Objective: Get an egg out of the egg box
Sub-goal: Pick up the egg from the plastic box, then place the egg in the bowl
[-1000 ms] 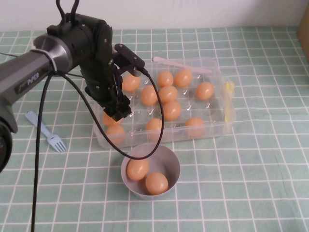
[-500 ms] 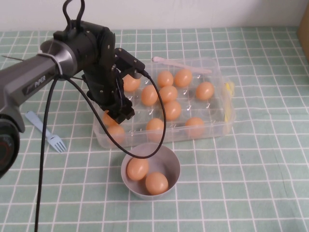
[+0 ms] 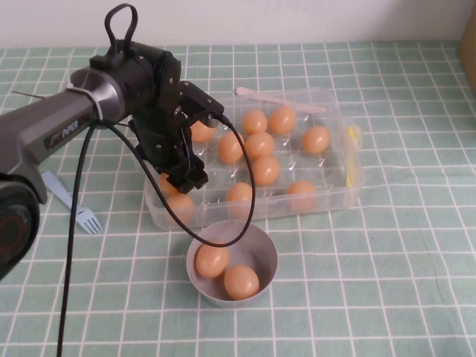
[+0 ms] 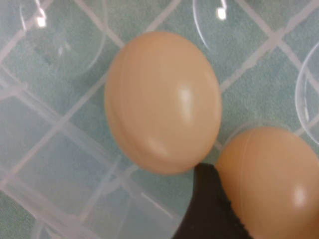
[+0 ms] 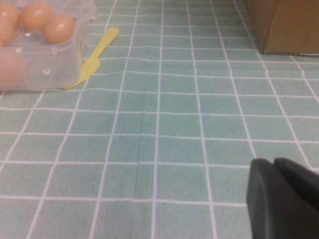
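Observation:
The clear plastic egg box (image 3: 336,195) sits mid-table with several orange-brown eggs in its cells. My left gripper (image 3: 186,178) reaches down into the box's near-left corner. In the left wrist view one black finger (image 4: 209,204) lies against the side of an egg (image 4: 271,179); the gripper is open beside that egg, which still sits low in the box. Another egg (image 4: 162,102) rests in the neighbouring cell. In the high view the gripper partly hides an egg. My right gripper (image 5: 275,164) is shut and empty, low over bare tablecloth to the right of the box.
A grey bowl (image 3: 264,242) holding two eggs stands just in front of the box. A blue fork (image 3: 74,207) lies to the left. A pink utensil (image 3: 279,100) rests on the box's back rim. A yellow plastic knife and a cardboard box (image 5: 284,25) are at the right.
My left gripper has moved slightly down and to the right, deeper into the box's near-left corner. The eggs and bowl have not moved.

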Robot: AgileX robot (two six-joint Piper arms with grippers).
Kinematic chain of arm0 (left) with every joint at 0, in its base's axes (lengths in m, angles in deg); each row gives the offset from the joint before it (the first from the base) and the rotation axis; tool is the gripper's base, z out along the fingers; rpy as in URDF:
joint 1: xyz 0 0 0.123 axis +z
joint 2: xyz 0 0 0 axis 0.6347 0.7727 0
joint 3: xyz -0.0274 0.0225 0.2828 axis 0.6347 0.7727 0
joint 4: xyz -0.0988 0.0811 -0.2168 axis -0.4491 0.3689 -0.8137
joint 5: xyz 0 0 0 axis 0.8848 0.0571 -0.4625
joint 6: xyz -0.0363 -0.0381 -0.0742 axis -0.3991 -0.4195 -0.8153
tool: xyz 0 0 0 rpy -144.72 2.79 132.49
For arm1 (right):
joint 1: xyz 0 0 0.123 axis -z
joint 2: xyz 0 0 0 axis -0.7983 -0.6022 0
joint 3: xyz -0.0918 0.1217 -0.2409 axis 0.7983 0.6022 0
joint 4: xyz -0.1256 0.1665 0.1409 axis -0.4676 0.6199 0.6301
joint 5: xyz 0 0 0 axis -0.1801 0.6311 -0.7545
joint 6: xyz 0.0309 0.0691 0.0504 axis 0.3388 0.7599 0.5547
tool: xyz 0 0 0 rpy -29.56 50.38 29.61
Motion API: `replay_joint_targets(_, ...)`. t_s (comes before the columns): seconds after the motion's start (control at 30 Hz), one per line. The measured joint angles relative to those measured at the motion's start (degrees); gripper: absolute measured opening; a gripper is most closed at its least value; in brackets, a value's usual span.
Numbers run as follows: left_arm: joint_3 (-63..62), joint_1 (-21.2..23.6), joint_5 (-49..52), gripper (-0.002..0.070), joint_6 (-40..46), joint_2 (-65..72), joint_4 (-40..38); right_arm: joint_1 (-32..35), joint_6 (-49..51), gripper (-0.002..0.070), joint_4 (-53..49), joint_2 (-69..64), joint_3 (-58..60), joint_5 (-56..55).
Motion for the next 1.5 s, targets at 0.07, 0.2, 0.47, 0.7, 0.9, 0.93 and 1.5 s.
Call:
replay_joint_targets(0.07, 0.0, 0.0, 0.0, 0.0395, 0.0, 0.0, 0.0, 0.0, 0.0, -0.0019, 0.0, 0.0, 0.0, 0.0)
replay_joint_targets(0.2, 0.0, 0.0, -0.4, 0.0379, 0.0, 0.0, 0.1, 0.0, 0.0, -0.0019, 0.0, 0.0, 0.0, 0.0)
replay_joint_targets(0.47, 0.0, 0.0, -0.4, 0.0352, 0.0, 0.0, 0.4, 0.0, 0.0, -0.0019, 0.0, 0.0, 0.0, 0.0)
replay_joint_targets(0.7, 0.0, 0.0, -0.4, 0.0351, 0.0, -0.2, 0.5, 0.0, 0.0, -0.0019, 0.0, 0.0, 0.0, 0.0)
replay_joint_targets(0.9, 0.0, 0.0, -0.4, 0.0351, 0.0, -2.2, 0.5, 0.0, 0.0, -0.0019, 0.0, 0.0, 0.0, 0.0)
replay_joint_targets(0.93, 0.0, 0.0, -0.4, 0.0351, 0.0, -2.5, 0.5, 0.0, 0.0, -0.0019, 0.0, 0.0, 0.0, 0.0)
replay_joint_targets(1.5, -2.9, -7.8, 10.0, 0.0347, -1.3, -17.3, 2.0, 0.0, 0.0, -0.0019, 0.0, 0.0, 0.0, 0.0)
